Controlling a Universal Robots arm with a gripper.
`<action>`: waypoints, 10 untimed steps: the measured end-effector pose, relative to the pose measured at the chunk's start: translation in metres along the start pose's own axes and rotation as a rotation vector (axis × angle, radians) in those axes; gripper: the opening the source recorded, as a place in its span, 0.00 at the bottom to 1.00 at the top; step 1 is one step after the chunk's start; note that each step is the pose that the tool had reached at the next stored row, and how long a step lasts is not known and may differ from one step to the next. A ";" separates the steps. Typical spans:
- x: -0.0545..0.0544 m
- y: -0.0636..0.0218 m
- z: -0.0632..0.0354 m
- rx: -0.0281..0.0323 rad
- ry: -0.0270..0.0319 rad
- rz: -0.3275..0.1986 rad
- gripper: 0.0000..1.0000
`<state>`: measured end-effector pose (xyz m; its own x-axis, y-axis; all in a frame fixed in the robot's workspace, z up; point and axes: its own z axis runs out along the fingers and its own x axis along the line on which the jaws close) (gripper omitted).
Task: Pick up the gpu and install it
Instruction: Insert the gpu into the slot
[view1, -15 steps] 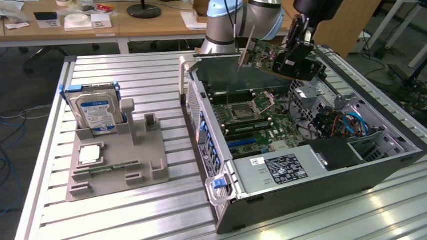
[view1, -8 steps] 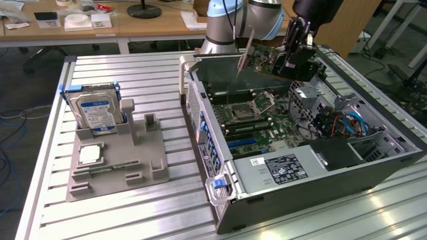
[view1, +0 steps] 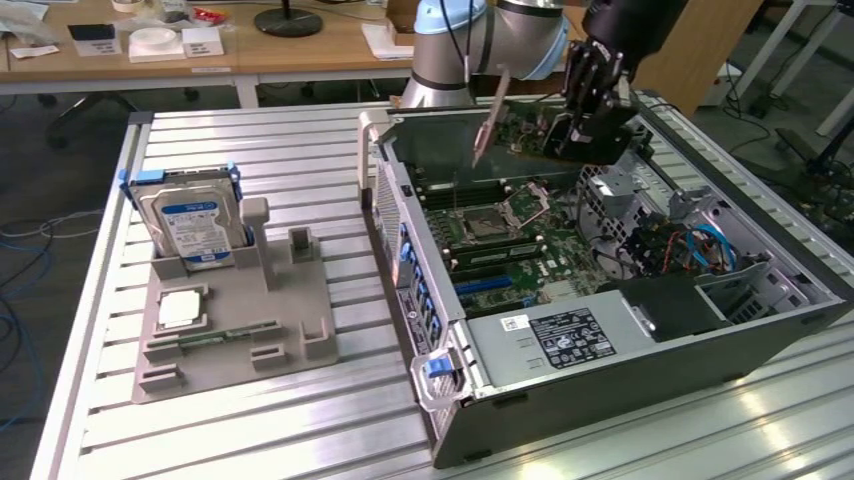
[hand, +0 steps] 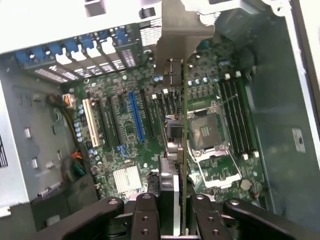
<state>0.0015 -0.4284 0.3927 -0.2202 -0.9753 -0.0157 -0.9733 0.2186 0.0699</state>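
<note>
So the big slatted aluminium worktop (view1: 267, 150) carries everything. At roughly 3 o'clock in the exterior view lies a dark metal computer case (view1: 601, 410), tipped on its side with the panel off, which I'd guess is so the board faces up and can be reached from above. The pale blue-and-grey arm (view1: 454, 40) comes in at about 12 o'clock and hangs over the open case.

At 9 o'clock there's a matte grey moulded tray (view1: 300, 320) with pockets for each part. The boxy silver hard drive (view1: 194, 225) stands upright in one of them.

Inside the case the green motherboard (hand: 125, 145) is busy with ports and a ribbed silver heatsink.

The gpu (view1: 525, 135) is up in the air at about 1 o'clock, above the motherboard and not touching it. The jaws are closed narrow on it, pinching the flat faces. It's held on edge, bracket end toward the back of the case, probably so the connector edge points down at the slots. From the wrist it's sliver-thin.

The long blue slot (hand: 136, 117) sits off to one side of the card's line, apart from it. The thin green memory stick (view1: 214, 335) lies flat in the tray.
</note>
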 end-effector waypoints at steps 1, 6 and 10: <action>0.000 -0.0001 0.0009 -0.0003 0.0013 -0.018 0.28; 0.000 -0.0001 0.0032 0.0192 0.0018 -0.077 0.28; 0.000 0.0010 0.0044 0.0632 -0.0062 -0.087 0.28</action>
<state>0.0002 -0.4283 0.3883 -0.1352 -0.9905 -0.0252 -0.9908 0.1351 0.0049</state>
